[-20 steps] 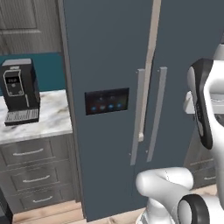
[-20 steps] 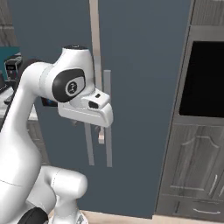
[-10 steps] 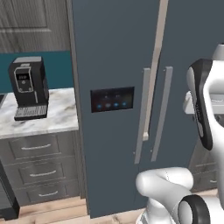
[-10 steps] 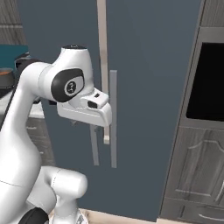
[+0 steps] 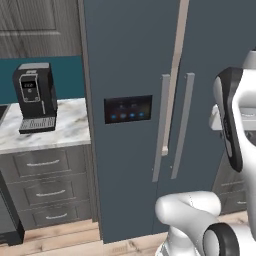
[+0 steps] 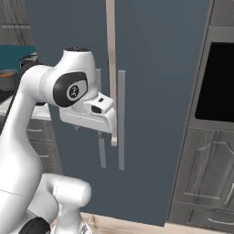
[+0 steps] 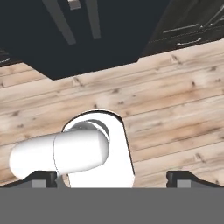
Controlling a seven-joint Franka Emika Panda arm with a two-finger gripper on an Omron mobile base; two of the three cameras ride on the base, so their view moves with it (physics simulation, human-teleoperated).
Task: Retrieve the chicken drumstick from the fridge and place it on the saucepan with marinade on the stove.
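Observation:
The slate blue fridge (image 5: 130,60) stands straight ahead with both doors shut, a pale strip between them and two grey handles (image 5: 160,127) side by side. Its dark control panel (image 5: 128,109) glows with small blue lights. The chicken drumstick is hidden. At the far left edge of the right base view a grey saucepan (image 6: 6,80) holds orange-red marinade. My hand (image 6: 91,116) hangs in front of the fridge doors, clear of them and pointing down. In the hand view my gripper (image 7: 113,177) is open over the wooden floor, nothing between its fingertips (image 7: 43,177).
A black coffee machine (image 5: 33,97) stands on the marble counter (image 5: 65,130) left of the fridge, above grey drawers (image 5: 47,190). Right of the fridge is a dark wood cabinet with a black built-in oven (image 6: 217,82). Wooden floor (image 7: 175,96) lies below.
The whole picture has slid slightly to the right, so the base has moved. The arm keeps its pose and the gripper stays open.

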